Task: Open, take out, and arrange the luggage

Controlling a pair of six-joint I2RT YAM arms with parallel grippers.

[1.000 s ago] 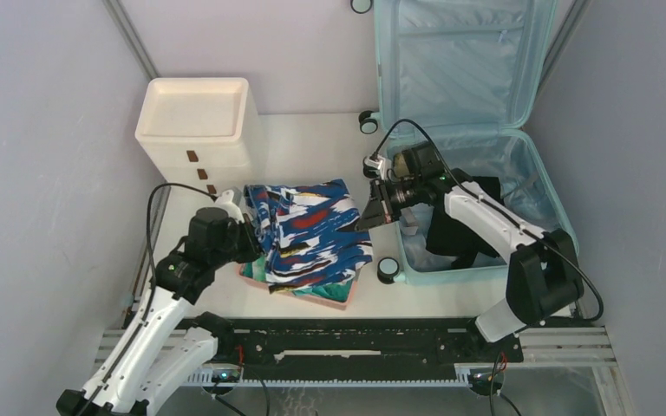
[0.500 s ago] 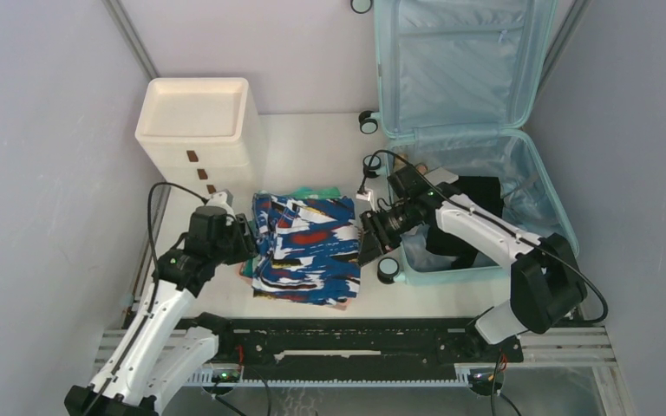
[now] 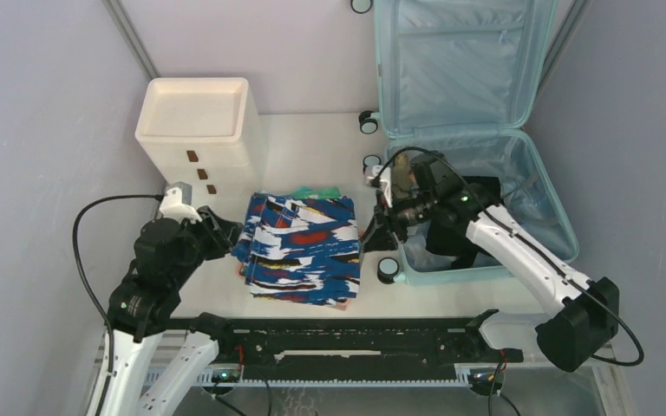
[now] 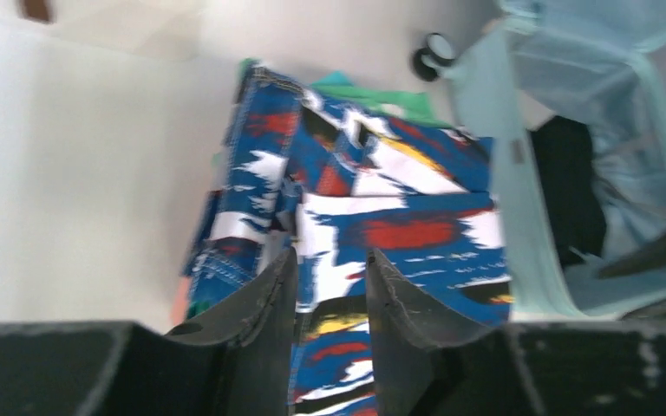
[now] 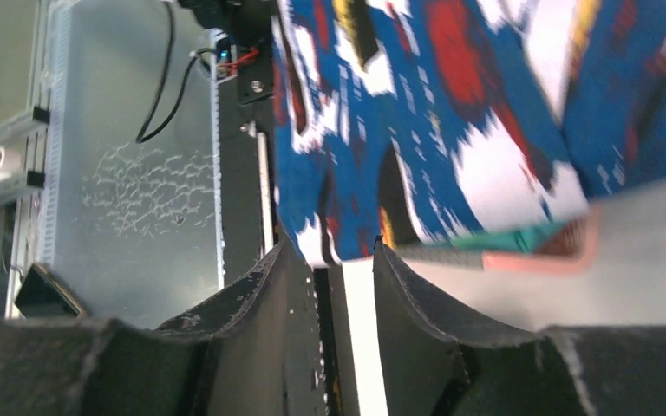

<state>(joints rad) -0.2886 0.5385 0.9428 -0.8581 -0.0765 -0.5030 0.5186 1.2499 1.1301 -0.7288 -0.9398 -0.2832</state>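
Aqua hard-shell luggage (image 3: 460, 69) lies open just right of the right gripper (image 3: 371, 232). We find that gripper and the left gripper (image 3: 225, 236) parted and empty, with the patterned garment (image 3: 303, 247) between them on the pink basket (image 5: 542, 258). A black garment (image 3: 484, 192) inside awaits removal.

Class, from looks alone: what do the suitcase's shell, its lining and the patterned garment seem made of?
Luggage shell: probably hard moulded plastic; smooth pale-aqua rim, lid stands rigid. Lining: thin light-blue fabric, faintly shiny, wrinkled. Patterned garment: soft cloth, likely printed; it folds, with stitched seams.
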